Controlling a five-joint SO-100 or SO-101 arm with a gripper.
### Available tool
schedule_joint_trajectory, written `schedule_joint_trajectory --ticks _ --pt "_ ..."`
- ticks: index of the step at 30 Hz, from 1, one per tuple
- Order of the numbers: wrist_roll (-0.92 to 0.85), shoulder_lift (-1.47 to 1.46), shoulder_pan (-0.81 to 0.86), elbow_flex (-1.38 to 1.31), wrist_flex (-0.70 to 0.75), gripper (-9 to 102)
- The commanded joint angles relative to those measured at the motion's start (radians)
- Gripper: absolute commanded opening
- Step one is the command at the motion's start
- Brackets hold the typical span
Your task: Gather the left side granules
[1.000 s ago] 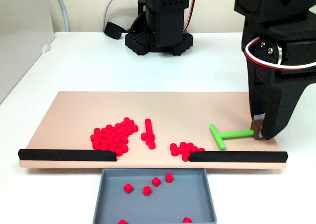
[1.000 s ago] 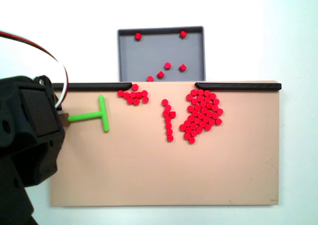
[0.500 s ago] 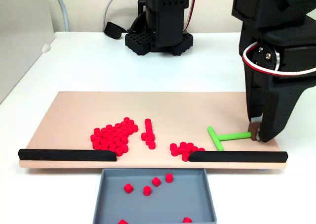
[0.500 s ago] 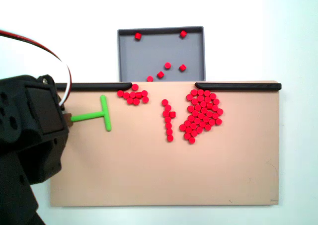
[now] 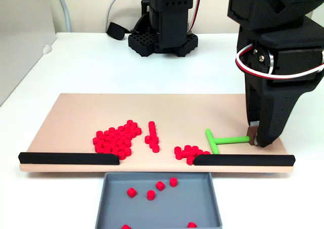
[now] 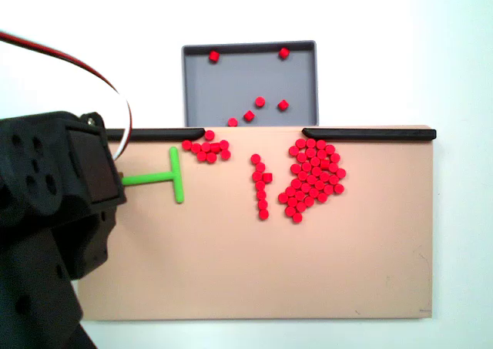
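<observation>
Jaws (image 5: 254, 139) point straight down at the right end of the board (image 5: 91, 112) in a fixed view, closed on the stem tip of the green T tool (image 5: 221, 140); tool lies flat on the board. In a fixed view from above, the arm body covers the jaws, only the tool (image 6: 160, 178) sticks out from under it to the right.

T crossbar is at the far end from the jaws, facing the granules (image 5: 189, 152). Granules: small red cluster just past the crossbar, near it but not touching, pressed against the inner end of the black rail (image 5: 243, 159) that runs just in front of the jaws. From above the same cluster (image 6: 206, 149) sits right of the crossbar, under the rail end.

Farther from the jaws, past the cluster: short line of red beads (image 5: 152, 136), then the big red pile (image 5: 117, 138), well apart from the tool. Second black rail (image 5: 68, 158) is at the far end of the board edge from the jaws.

Gap between the two rails opens onto a grey tray (image 5: 109, 209) on the white worktop (image 5: 101, 67), a few loose red beads (image 5: 152, 189) inside. Black base (image 5: 162, 39) stands at the back of the worktop, behind the board.
</observation>
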Motion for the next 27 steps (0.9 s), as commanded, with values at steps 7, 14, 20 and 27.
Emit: schedule_joint_trajectory --ticks 7,14,20,27 --pt "0.031 0.002 0.018 -0.02 -0.006 0" --pt "0.031 0.003 0.026 -0.02 -0.008 0" --pt "0.029 0.003 0.034 -0.02 -0.008 0" --pt "0.035 0.002 0.049 -0.02 -0.008 0"
